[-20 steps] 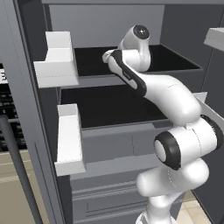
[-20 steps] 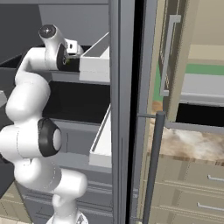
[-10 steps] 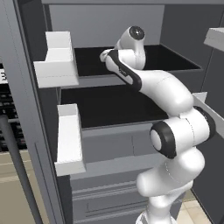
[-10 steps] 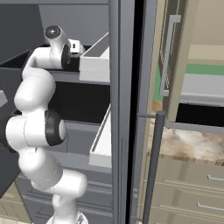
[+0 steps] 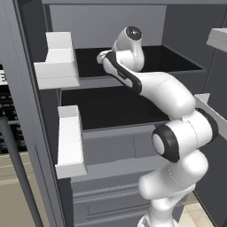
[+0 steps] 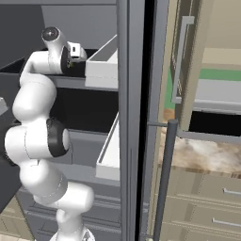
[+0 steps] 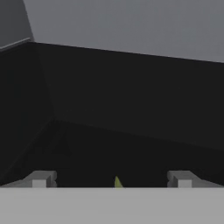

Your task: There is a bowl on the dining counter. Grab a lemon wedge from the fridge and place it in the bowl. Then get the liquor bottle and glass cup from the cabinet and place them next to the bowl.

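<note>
Right now you are at the very first leg of the task. Your arm reaches into the open fridge [image 5: 133, 133], with the hand over the dark upper shelf [image 5: 173, 64], between the white door shelves [image 5: 57, 62] on the left and the one on the right door. In the hand view, your gripper [image 7: 111, 180] is spread wide, its two fingertips [image 7: 41, 179] well apart and nothing between the pads. A small yellow-green tip, which I judge to be the lemon wedge [image 7: 117, 182], pokes up at the bottom edge of that view, between the fingers and resting on the dark shelf floor. Most of it is cut off, so you cannot tell how it lies or how close the pads are to it.

So nothing is done yet: the wedge is not grasped, and it has still to be lifted out and carried to the bowl on the dining surface. After that come the liquor bottle and the glass cup. In the right base view a beige cabinet door [image 6: 188, 70] with a grey bar handle [image 6: 179, 61] stands just beside the fridge, above a marbled surface [image 6: 207, 155]; whether that is the cabinet you need, I cannot say.
</note>
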You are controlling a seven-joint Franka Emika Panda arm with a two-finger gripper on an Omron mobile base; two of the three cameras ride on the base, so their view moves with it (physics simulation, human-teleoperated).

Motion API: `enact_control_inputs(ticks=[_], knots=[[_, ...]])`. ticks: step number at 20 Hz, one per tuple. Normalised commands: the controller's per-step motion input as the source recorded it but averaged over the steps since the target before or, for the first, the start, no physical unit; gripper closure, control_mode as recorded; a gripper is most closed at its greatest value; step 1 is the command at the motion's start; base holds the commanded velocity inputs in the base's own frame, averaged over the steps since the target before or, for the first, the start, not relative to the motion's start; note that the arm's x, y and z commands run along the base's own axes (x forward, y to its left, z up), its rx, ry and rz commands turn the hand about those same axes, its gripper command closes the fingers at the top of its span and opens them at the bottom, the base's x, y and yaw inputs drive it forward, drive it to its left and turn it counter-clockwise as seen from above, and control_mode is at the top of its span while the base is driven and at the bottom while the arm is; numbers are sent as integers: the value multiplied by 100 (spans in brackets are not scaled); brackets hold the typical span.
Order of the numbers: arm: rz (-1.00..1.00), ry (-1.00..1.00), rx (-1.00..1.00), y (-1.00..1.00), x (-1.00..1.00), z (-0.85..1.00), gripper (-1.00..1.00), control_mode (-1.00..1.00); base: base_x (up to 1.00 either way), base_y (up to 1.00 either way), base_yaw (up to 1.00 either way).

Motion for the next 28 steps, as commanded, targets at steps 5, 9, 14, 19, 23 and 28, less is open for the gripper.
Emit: enact_control_inputs(ticks=[5,9,14,19,23,28], knots=[[0,0,0,43,-54,-17,-100,-100,0,0,0],[0,0,0,36,-63,-22,-100,-100,0,0,0],[0,0,0,15,-37,-25,-100,-100,0,0,0],[-1,0,0,-1,-2,-8,-100,-100,0,0,0],[-4,-1,0,-31,-2,59,-100,-100,0,0,0],[-8,1,0,-20,0,39,-100,-100,0,0,0]])
